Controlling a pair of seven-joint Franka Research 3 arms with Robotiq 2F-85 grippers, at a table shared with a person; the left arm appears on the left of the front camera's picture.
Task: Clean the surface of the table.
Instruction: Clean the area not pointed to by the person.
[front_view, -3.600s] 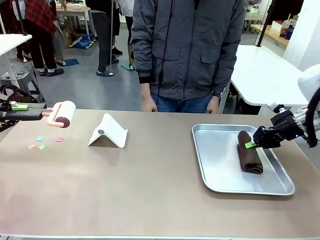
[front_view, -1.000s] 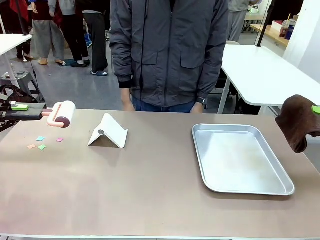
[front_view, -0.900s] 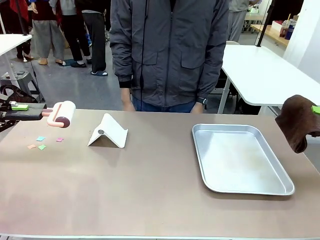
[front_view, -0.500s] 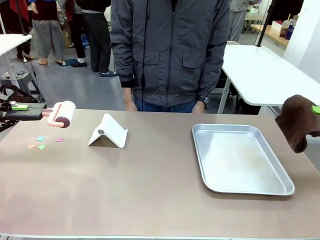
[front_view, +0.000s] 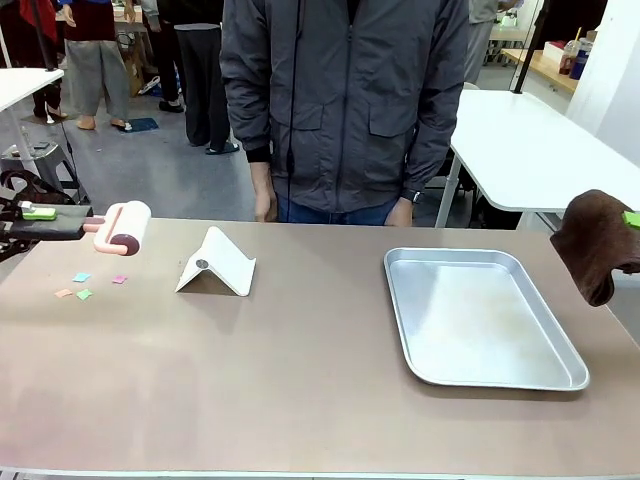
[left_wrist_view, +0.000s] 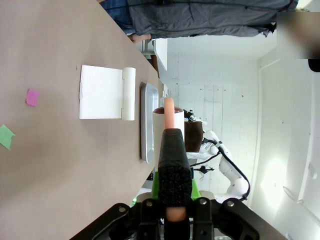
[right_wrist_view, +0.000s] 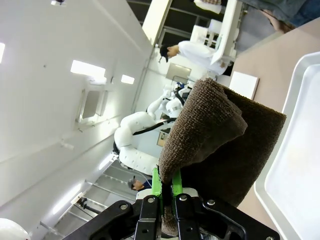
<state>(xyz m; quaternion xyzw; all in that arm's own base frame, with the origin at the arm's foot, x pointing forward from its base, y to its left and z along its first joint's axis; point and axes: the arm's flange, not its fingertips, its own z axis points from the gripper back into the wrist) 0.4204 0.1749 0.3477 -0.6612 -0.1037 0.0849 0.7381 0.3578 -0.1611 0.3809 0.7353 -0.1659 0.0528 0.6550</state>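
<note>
The brownish-tan table (front_view: 300, 370) spans the front view. At its far left my left gripper (front_view: 40, 214) is shut on the handle of a pink lint roller (front_view: 125, 228), held well above the tabletop; the left wrist view shows the roller (left_wrist_view: 169, 125) straight ahead of the gripper (left_wrist_view: 172, 200). Small coloured paper scraps (front_view: 82, 285) lie on the table below the roller. At the right edge my right gripper (front_view: 632, 219) is shut on a brown cloth (front_view: 595, 243) that hangs in the air beyond the tray. In the right wrist view the cloth (right_wrist_view: 220, 135) drapes over the gripper (right_wrist_view: 166, 187).
An empty silver tray (front_view: 480, 318) lies on the right half of the table. A white folded stand (front_view: 217, 263) sits left of centre. A person in a grey jacket (front_view: 345, 100) stands at the far edge, hands down. A white-topped table (front_view: 530, 150) is behind.
Earliest, the brown cloth lay in the tray with my right gripper on it; it now hangs lifted off to the right. Over the last second neither arm moved; the person shifted slightly.
</note>
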